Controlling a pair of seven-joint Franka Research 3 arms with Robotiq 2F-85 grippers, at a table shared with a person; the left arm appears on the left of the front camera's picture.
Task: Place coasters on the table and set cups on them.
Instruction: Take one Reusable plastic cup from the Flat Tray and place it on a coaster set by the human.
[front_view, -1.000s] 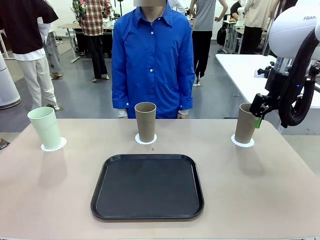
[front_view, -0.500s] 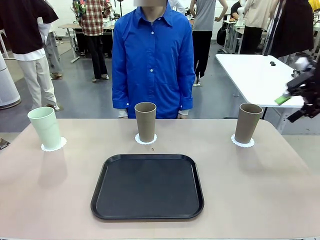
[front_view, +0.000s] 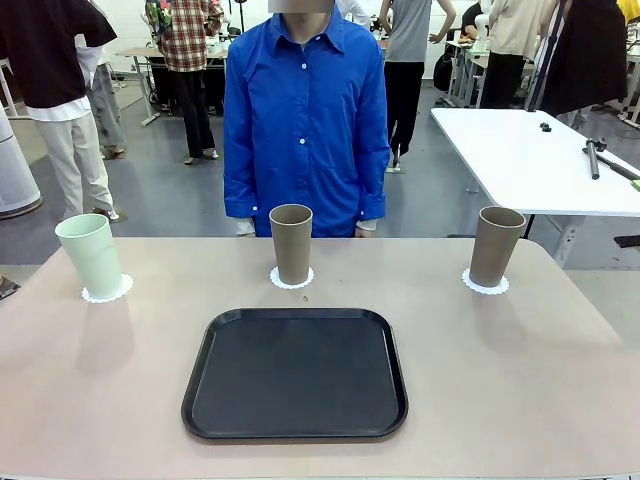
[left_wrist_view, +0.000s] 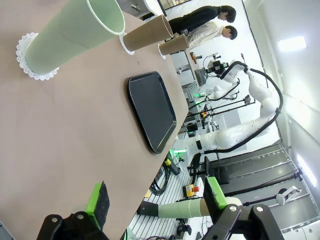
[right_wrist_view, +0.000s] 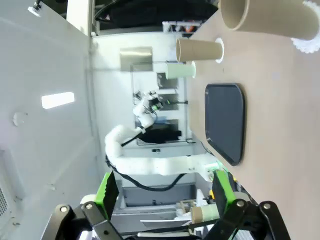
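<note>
mint cup (front_view: 90, 256): upright on its coaster (front_view: 106, 292), far-left of the surface (front_view: 520, 380). In the left wrist view it lies sideways across the top of the picture, because the wrist is rolled.
middle cup (front_view: 291, 243): tan, upright on a coaster (front_view: 292, 279), far edge, right in front of the person (front_view: 305, 110).
right cup (front_view: 496, 246): tan, upright on a coaster (front_view: 485, 285), far-right.
tray (front_view: 295, 372): black, bare, centre-near; no cup touches it.
left gripper (left_wrist_view: 157, 200): wide open, nothing between the green pads (left_wrist_view: 95, 199). Off the near-left edge, well apart from the mint cup.
right gripper (right_wrist_view: 165, 187): wide open, holds nothing. Off the surface on the right side, well apart from the right cup, which shows at the top of its own view.
key relation: each outer cup is up and ahead of the gripper on its own side; left arm nearer the mint cup, right arm nearer the right cup. Middle cup roughly even between the two. All three long axes vertical, so any side grasp would come in level.
status: judged done, three coasters down with one cup standing centred on each.
next: likely nothing left beyond parking the arms.
risk: low; tall narrow cups would tip if an arm swept across at rim height.
</note>
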